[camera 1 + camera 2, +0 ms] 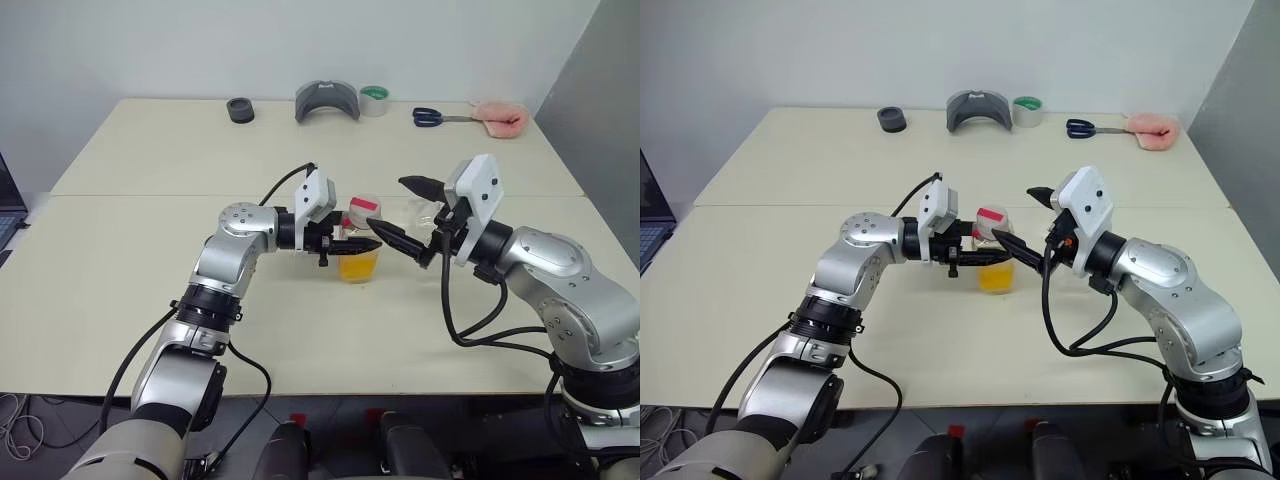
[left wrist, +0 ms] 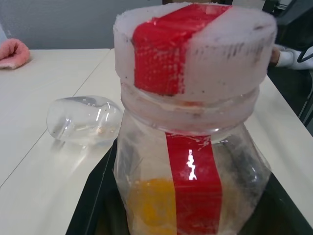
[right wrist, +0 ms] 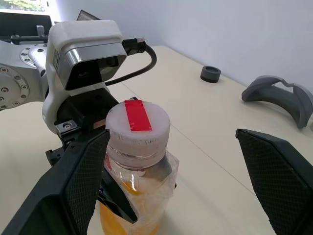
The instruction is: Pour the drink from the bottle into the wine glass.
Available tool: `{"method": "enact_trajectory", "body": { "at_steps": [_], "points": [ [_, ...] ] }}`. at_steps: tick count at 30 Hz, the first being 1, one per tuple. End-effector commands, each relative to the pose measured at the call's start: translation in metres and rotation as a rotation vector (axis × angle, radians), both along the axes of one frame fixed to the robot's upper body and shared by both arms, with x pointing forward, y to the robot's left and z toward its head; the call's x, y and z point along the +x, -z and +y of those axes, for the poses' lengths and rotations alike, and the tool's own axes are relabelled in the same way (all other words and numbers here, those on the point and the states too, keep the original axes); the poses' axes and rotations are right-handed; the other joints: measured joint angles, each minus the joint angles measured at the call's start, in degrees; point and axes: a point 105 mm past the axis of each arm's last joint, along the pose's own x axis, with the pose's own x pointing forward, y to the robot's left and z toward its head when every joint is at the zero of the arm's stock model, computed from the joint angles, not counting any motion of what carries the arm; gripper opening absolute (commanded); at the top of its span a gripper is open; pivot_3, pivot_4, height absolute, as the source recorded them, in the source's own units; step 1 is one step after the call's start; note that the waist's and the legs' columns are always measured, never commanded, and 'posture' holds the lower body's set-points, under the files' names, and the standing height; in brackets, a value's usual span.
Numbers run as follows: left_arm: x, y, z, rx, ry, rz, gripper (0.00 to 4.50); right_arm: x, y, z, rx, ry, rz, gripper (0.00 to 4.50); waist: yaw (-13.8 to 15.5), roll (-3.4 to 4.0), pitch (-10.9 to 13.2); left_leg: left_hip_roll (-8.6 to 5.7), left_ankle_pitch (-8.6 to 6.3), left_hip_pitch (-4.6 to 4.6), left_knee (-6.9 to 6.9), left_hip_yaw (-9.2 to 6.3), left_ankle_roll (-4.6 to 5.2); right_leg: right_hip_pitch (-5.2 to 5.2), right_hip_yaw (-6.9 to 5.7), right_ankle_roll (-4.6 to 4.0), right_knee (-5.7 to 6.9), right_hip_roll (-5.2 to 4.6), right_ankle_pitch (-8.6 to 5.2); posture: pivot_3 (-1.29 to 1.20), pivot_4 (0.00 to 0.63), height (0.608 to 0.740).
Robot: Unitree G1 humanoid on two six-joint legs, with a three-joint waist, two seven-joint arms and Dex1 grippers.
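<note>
Capped bottle (image 3: 139,161), orange drink (image 1: 358,264) low inside

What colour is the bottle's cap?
White with a red strip across the cap; right wrist view shows it best.

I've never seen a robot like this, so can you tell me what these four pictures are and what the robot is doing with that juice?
It is a robot with two arms, and each arm ends in a gripper, a hand of two black fingers. Two pictures come from cameras in its head, looking down at a pale table. The other two come from small cameras on its wrists, so everything looks huge there.

The left gripper is shut on the bottle, which holds orange drink and has its cap on. The right gripper is open, its fingers either side of the cap.

The wine glass lies on its side behind the bottle. Far back are scissors, a tape roll and a pink cloth.
</note>
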Motion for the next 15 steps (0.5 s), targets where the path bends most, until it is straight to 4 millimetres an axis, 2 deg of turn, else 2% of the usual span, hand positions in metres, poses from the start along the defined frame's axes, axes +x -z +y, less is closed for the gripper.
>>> {"method": "enact_trajectory", "body": {
  "at_steps": [1,15],
  "points": [
    [-0.0061,-0.0113,-0.0036,-0.019,0.041,-0.052,1.81,0.0003,-0.0124,-0.0109,0.009,0.048,-0.058,4.38,0.0,0.0,0.0,0.0,0.0,0.0,0.0,0.0,0.0,0.0,0.0,0.0,0.0,0.0,0.0,0.0,0.15,0.74],
    [-0.0071,-0.0113,-0.004,-0.021,0.041,-0.05,1.81,0.0008,-0.0117,-0.0129,0.003,0.054,-0.057,4.38,0.0,0.0,0.0,0.0,0.0,0.0,0.0,0.0,0.0,0.0,0.0,0.0,0.0,0.0,0.0,0.0,0.15,0.74]
  ]
}}
